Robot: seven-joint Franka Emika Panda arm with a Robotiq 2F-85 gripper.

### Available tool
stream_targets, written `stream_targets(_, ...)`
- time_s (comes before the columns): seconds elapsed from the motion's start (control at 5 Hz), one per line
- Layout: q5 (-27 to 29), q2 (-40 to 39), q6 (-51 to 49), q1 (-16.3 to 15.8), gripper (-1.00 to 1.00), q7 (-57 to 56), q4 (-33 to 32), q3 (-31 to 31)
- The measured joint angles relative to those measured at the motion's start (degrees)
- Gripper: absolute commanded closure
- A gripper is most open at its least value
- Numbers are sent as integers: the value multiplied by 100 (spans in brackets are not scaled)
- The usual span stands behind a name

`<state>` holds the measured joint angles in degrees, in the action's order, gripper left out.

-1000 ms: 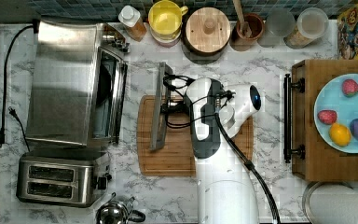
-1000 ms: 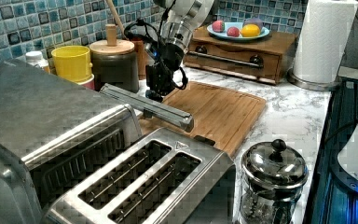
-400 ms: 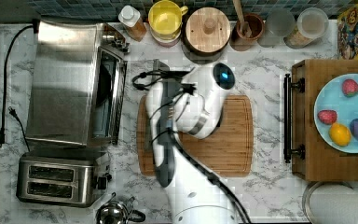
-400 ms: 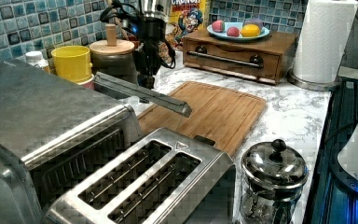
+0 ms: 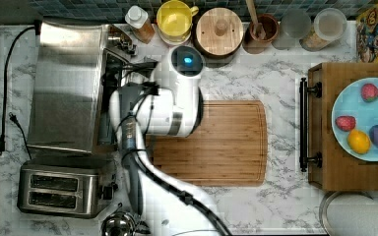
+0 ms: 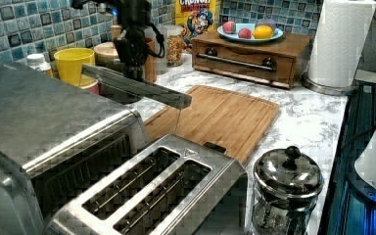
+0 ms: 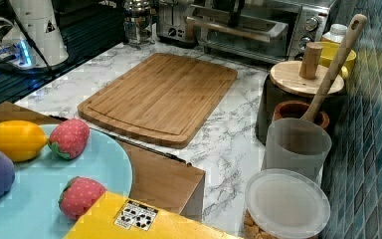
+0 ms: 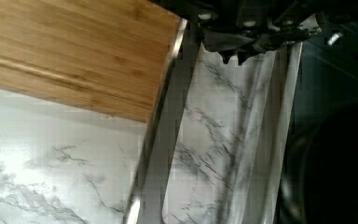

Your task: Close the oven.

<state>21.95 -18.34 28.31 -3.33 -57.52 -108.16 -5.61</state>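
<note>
The oven (image 5: 64, 88) is a big steel box at the top view's left, also seen in the left view (image 6: 44, 112) and at the back of the right view (image 7: 288, 30). Its glass door (image 8: 223, 140) stands partly raised, slanting up from the hinge, with the bar handle (image 6: 137, 88) at its free edge. My gripper (image 6: 132, 63) hangs right at that handle edge, touching or just behind the bar. In the wrist view my gripper (image 8: 233, 53) sits over the door frame beside the handle, marble showing through the glass. From above, the white arm (image 5: 177, 103) covers the door.
A two-slot toaster (image 5: 59, 189) stands beside the oven, a glass press pot (image 6: 286, 186) next to it. A wooden cutting board (image 5: 211, 142) lies mid-counter. Jars and a yellow container (image 5: 174, 19) line the tiled wall. A wooden drawer box (image 5: 320, 128) carries a plate of toy fruit.
The arm swung from the cutting board toward the oven, and the door rose from a lower slant to a partly raised slant.
</note>
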Motion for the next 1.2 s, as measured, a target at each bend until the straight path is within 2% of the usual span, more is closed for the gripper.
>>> stream_targets(0.2,-934,32,-17,-290,100,811,235,-144)
stream_targets(0.4,-1951,41,-24,-756,100,1998,448,-187)
stream_targets(0.6,-2740,39,-24,-1270,100,2772,604,-196)
stream_targets(0.8,-3274,83,-21,-1670,100,3121,655,-307)
stream_targets(1.0,-3516,217,-136,-1961,100,3840,632,-357)
stream_targets(1.2,-3426,535,-24,-2000,100,4099,453,-358)
